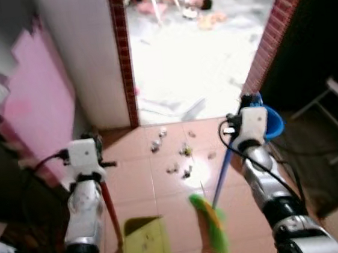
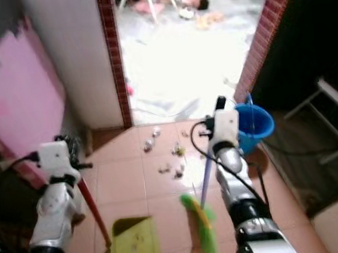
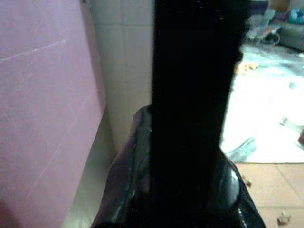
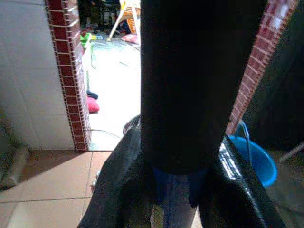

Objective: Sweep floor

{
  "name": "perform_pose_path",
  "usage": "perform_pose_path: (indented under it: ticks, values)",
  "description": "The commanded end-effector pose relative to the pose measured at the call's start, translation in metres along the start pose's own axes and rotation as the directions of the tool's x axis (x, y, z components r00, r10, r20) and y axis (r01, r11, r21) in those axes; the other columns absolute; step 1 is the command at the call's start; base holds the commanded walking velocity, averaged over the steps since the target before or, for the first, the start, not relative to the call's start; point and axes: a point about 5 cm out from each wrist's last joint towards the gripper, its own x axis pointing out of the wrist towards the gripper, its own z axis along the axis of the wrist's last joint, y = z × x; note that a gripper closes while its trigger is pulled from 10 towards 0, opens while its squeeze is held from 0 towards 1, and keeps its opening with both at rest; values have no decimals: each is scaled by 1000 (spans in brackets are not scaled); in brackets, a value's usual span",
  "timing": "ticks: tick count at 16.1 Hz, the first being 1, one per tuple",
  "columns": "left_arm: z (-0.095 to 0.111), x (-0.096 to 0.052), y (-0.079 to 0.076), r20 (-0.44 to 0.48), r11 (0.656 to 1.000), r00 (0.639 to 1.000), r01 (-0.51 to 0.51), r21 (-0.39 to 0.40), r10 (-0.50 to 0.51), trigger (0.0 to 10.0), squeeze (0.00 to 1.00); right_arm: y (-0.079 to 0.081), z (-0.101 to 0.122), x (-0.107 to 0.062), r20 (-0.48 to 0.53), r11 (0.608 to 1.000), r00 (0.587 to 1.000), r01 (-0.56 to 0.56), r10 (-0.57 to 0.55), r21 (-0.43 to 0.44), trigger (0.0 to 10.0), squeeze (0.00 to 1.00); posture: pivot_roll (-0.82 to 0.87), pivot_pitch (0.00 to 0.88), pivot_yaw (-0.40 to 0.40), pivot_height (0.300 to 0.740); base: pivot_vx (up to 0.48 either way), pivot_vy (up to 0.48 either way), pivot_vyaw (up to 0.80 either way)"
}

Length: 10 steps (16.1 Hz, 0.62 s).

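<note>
Gripping the blue-handled green broom (image 1: 210,217), the right gripper (image 1: 249,131) stands nearer the scattered litter (image 1: 179,155) lying ahead, while the left gripper (image 1: 86,156) clasps the red-handled yellow-green dustpan (image 1: 146,245).

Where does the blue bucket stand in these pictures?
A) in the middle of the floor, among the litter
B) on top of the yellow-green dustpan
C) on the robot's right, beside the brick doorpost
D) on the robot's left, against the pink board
C: the blue bucket stands on the tiled floor at the robot's right, beside the brick doorpost, just behind the right arm's wrist.
</note>
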Motion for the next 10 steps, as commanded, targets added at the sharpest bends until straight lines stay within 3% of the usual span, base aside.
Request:
perform_pose_path:
  ticks: [1,10]
  values:
    - [9,2,6,45,1000,999,-11,22,10,10000,0,8,7,3,25,1000,1000,-16,16,2,10000,0,65,0,-65,740,0,0,0]
    - [8,-1,1,29,997,999,33,69,-35,10000,0,6,8,4,34,998,999,5,-7,65,10000,0,80,0,-42,740,0,0,0]
